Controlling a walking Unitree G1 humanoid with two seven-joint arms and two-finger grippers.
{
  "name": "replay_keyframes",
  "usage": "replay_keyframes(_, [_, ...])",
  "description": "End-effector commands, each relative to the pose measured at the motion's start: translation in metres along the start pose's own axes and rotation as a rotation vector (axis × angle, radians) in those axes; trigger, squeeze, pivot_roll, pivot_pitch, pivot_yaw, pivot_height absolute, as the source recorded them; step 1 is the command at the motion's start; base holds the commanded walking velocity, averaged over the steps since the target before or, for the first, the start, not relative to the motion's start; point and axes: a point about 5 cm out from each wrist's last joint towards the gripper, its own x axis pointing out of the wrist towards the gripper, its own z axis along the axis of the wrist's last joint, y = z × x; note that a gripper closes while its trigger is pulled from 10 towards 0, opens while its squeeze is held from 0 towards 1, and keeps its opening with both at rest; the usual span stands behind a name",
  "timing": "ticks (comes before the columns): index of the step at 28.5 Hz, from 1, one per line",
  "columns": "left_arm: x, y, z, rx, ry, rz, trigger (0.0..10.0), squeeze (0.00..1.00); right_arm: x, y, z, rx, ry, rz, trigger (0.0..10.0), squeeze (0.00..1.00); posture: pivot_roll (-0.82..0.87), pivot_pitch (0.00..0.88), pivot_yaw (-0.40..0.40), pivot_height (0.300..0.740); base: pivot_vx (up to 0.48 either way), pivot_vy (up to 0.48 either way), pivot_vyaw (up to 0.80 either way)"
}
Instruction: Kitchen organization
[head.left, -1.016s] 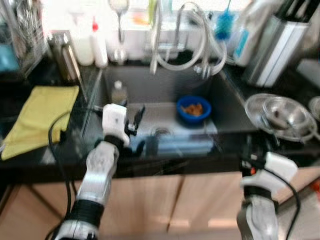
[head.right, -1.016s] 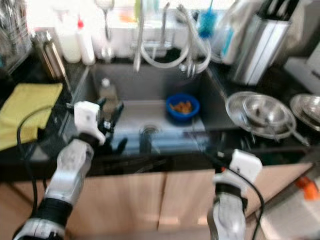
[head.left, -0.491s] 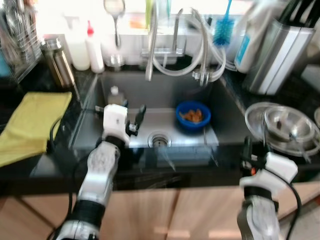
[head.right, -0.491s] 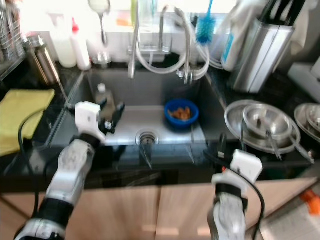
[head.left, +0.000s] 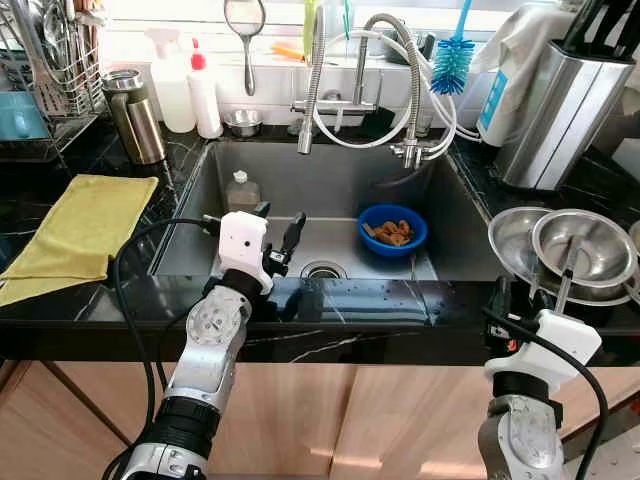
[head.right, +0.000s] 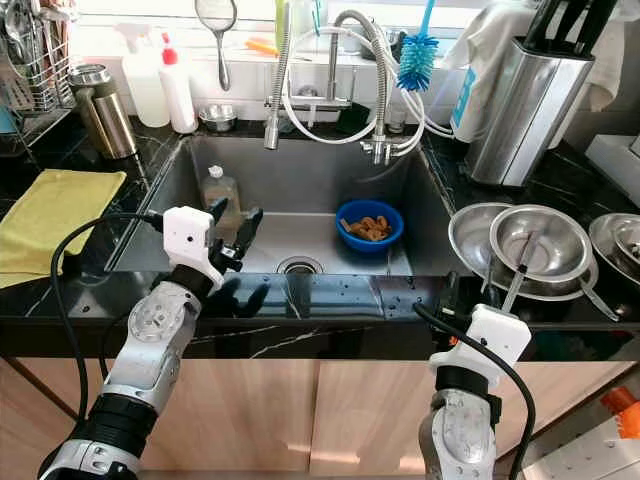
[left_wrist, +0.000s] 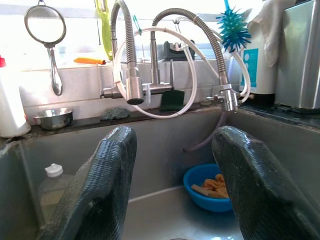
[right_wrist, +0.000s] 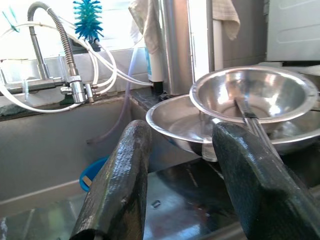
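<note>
Settled from blurred walk-up; now squared to sink. Left gripper spread, empty, over sink's front rim. Right gripper spread, empty, right of sink. Blue bowl, bottle inside sink, untouched. Organizing apparently unstarted.

Head eyes look down on the sink; wrist cameras, seemingly low, share it.

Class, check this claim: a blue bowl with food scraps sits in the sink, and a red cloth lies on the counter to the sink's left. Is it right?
One detail is wrong: the cloth is yellow, not red, as the left eye view shows. The blue bowl with food scraps does sit in the sink, and the cloth lies on the counter to its left.
</note>
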Motion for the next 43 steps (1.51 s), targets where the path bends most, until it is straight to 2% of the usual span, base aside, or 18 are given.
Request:
replay_keyframes(1, [0.003,0.0,0.003,0.004,-0.017,-0.006,10.0,0.0,0.001,0.0,0.001,0.011,-0.001,-0.008,10.0,0.0,0.08,0.023,-0.05,0.74,0.0,0.0,0.0])
replay_keyframes(9, [0.003,0.0,0.002,0.006,-0.012,-0.004,10.0,0.0,0.002,0.002,0.003,0.01,-0.003,-0.003,10.0,0.0,0.08,0.02,-0.049,0.74,0.0,0.0,0.0])
replay_keyframes(25, [0.001,-0.001,-0.001,0.004,0.0,0.004,10.0,0.0,0.01,0.019,0.027,0.005,-0.081,0.079,10.0,0.0,0.08,0.03,-0.053,0.74,0.0,0.0,0.0])
replay_keyframes(26, [0.0,0.0,-0.001,0.004,0.002,0.003,10.0,0.0,0.01,0.021,0.031,-0.004,-0.093,0.076,10.0,0.15,0.07,0.032,-0.052,0.74,0.0,0.0,0.0])
replay_keyframes(27, [0.0,0.0,-0.001,0.004,0.002,0.003,10.0,0.0,0.01,0.021,0.031,-0.004,-0.093,0.076,10.0,0.15,0.07,0.032,-0.052,0.74,0.0,0.0,0.0])
replay_keyframes(28, [0.0,0.0,-0.002,0.004,0.004,0.003,10.0,0.0,0.009,0.021,0.034,-0.024,-0.104,0.066,10.0,0.52,0.07,0.033,-0.052,0.74,0.0,0.0,0.0])
replay_keyframes(29, [0.0,-0.001,-0.003,0.004,0.006,0.002,10.0,0.0,0.007,0.02,0.037,-0.047,-0.113,0.057,10.0,0.64,0.07,0.033,-0.052,0.74,0.0,0.0,0.0])
replay_keyframes(30, [0.0,0.0,-0.003,0.004,0.007,0.002,10.0,0.0,0.005,0.02,0.039,-0.067,-0.123,0.056,10.0,0.82,0.07,0.035,-0.052,0.74,0.0,0.0,0.0])
replay_keyframes(31, [0.0,0.0,-0.003,0.004,0.007,0.002,10.0,0.0,0.005,0.02,0.039,-0.067,-0.123,0.056,10.0,0.82,0.07,0.035,-0.052,0.74,0.0,0.0,0.0])
replay_keyframes(32, [0.0,-0.001,-0.004,0.004,0.009,0.001,10.0,0.0,0.003,0.02,0.041,-0.096,-0.13,0.056,10.0,1.0,0.07,0.037,-0.051,0.74,0.0,0.0,0.0])
replay_keyframes(33, [-0.001,-0.001,-0.004,0.003,0.011,0.001,10.0,0.0,0.0,0.02,0.043,-0.11,-0.134,0.055,10.0,1.0,0.06,0.037,-0.05,0.74,0.0,0.0,0.0])
replay_keyframes(34, [-0.001,-0.002,-0.005,0.001,0.014,-0.003,10.0,0.0,-0.005,0.018,0.046,-0.117,-0.134,0.045,10.0,0.8,0.06,0.038,-0.049,0.74,0.0,0.0,0.0])
replay_keyframes(35, [-0.001,-0.003,-0.005,0.0,0.016,-0.004,10.0,0.0,-0.007,0.016,0.047,-0.121,-0.131,0.039,10.0,0.0,0.06,0.038,-0.049,0.74,0.0,0.0,0.0])
replay_keyframes(43, [-0.001,-0.003,-0.006,-0.003,0.018,-0.005,10.0,0.0,-0.013,0.008,0.052,-0.147,-0.119,0.042,10.0,0.0,0.05,0.039,-0.053,0.74,0.0,0.0,0.0])
